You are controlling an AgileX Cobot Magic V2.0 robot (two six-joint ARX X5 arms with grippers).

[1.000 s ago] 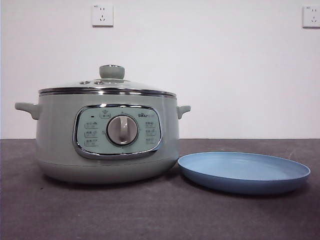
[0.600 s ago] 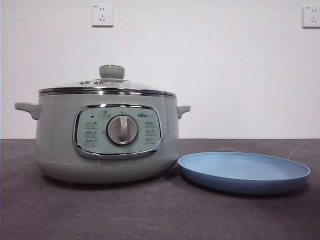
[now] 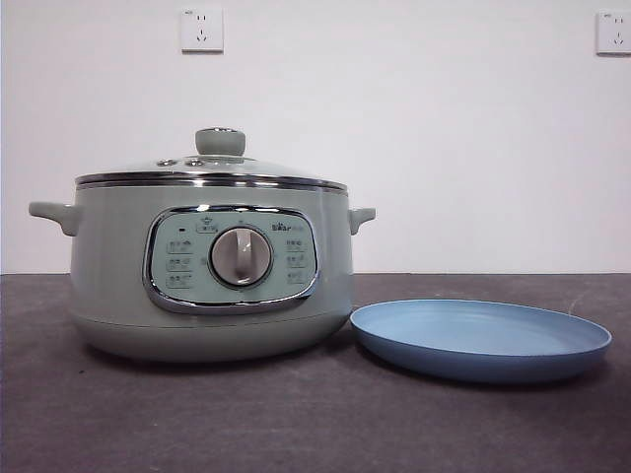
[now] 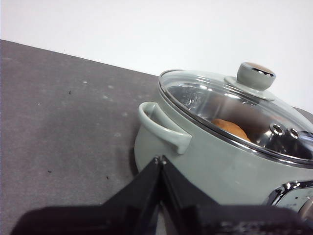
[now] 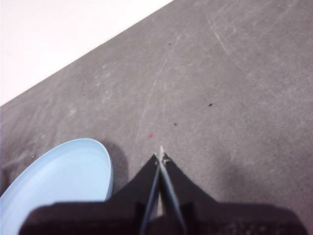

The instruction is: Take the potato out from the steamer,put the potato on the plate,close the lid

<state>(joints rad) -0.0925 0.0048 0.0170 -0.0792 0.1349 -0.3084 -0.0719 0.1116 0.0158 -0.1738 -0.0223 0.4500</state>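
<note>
**Front view unchanged: lid on, both arms waiting**

Front view is showing the steamer (image 3: pixel 212 271) sitting at the left on the dark table (image 3: pixel 296 424), its lid (image 3: pixel 212 169) seated on the chrome rim, and the plate (image 3: pixel 481 338) lying bare just to its right. Nothing is differing from the frames a moment ago, so no step is looking started.

Left wrist view is showing the left gripper (image 4: pixel 160 161) hanging near the steamer's side handle (image 4: pixel 164 127), jaws pressed together and gripping nothing. Through the glass the potato (image 4: pixel 231 129) is lying inside the pot.

Right wrist view is showing the right gripper (image 5: pixel 160 157) hovering over bare table beside the plate's rim, jaws closed and empty. Lifting the lid is likely coming first.
</note>
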